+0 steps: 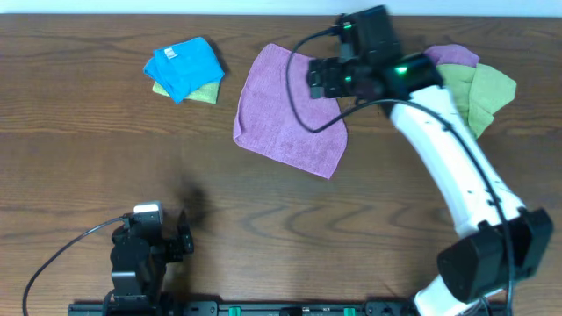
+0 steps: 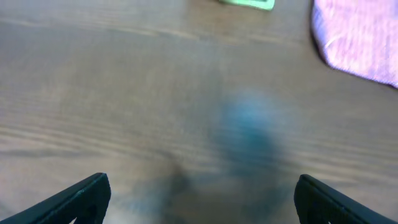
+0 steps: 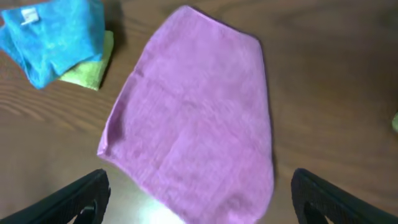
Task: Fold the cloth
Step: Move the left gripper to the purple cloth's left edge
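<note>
item 1: purple cloth point(image 1: 290, 110), lay flat and unfolded at 12 o'clock on the table point(image 1: 88, 175).
item 2: your right gripper point(image 3: 199, 199), fingers spread wide, held nothing, hung over the cloth's 2 o'clock corner.
item 3: your left gripper point(image 2: 199, 199), likewise wide and empty, sat at 7 o'clock.
item 4: folded blue cloth point(image 1: 184, 63) on a green cloth point(image 1: 204, 93), lay at the purple cloth's 9 o'clock.

You are seeing the spread cloth point(image 1: 290, 110) showing plain lilac purple, while the table point(image 1: 88, 175) is showing dark brown wood grain. The folded cloth point(image 1: 184, 63) is reading bright blue with a small white tag, and the cloth under it point(image 1: 206, 93) is showing lime green. The heap point(image 1: 487, 88) is mixing olive green and purple, and the right arm point(image 1: 448, 167) is showing white with black joints and green lights
</note>
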`<state>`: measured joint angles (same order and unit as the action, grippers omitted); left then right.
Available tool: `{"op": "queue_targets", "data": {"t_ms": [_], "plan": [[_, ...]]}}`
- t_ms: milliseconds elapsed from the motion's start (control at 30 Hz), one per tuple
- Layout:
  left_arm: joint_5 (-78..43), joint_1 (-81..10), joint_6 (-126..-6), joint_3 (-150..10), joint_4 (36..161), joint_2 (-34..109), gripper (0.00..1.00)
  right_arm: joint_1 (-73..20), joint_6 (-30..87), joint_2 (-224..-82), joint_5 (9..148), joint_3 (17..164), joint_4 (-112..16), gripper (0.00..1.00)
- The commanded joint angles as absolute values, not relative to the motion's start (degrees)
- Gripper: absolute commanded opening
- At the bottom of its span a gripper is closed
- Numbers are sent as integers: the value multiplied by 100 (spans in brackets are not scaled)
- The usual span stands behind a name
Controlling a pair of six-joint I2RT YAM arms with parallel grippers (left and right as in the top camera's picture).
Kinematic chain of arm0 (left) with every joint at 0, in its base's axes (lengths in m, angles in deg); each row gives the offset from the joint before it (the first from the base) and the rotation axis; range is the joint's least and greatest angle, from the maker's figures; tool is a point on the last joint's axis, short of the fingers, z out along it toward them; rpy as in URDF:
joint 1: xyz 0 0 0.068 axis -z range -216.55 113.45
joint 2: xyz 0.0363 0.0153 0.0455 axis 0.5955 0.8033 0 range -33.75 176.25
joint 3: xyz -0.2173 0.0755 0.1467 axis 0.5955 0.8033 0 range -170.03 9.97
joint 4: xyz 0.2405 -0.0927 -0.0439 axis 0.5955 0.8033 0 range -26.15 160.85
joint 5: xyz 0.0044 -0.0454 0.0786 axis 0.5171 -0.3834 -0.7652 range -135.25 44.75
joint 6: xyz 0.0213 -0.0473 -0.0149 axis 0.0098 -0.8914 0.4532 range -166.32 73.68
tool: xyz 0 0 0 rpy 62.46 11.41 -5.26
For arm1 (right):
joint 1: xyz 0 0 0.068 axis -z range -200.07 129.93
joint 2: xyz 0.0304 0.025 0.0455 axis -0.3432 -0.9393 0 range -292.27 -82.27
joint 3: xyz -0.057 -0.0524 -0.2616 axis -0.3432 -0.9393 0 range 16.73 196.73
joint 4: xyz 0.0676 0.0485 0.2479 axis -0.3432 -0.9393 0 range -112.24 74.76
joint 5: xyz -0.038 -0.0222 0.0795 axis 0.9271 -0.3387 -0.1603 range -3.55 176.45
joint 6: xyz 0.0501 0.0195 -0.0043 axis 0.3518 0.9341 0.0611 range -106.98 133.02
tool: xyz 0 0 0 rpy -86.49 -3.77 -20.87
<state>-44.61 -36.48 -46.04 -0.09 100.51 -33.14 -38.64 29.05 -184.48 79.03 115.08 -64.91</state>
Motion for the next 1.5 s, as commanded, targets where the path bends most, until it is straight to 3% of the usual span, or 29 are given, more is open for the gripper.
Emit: {"op": "queue_targets", "data": {"t_ms": [0, 333, 667, 967, 1467], "plan": [[-4411, -3634, -4541, -379, 9997, -3140, 95, -3438, 3165, -18374, 6987, 11313, -6633, 93], [-3939, -3634, -4867, -2398, 10025, -340, 96, -2845, 3165, -18372, 5453, 9805, -6126, 84], [-2852, -3610, -4701, -5382, 11367, 3245, 95, -2812, 3121, -18169, 4861, 8629, -5656, 79], [-1143, -3610, -5081, -5539, 10456, 4825, 95, -2345, 3146, -17135, 4727, 7381, -5038, 74], [-197, -3379, -6609, -5539, 8613, 7127, 96, -1741, 3980, -16046, 4096, 5425, -3707, 76]]}}
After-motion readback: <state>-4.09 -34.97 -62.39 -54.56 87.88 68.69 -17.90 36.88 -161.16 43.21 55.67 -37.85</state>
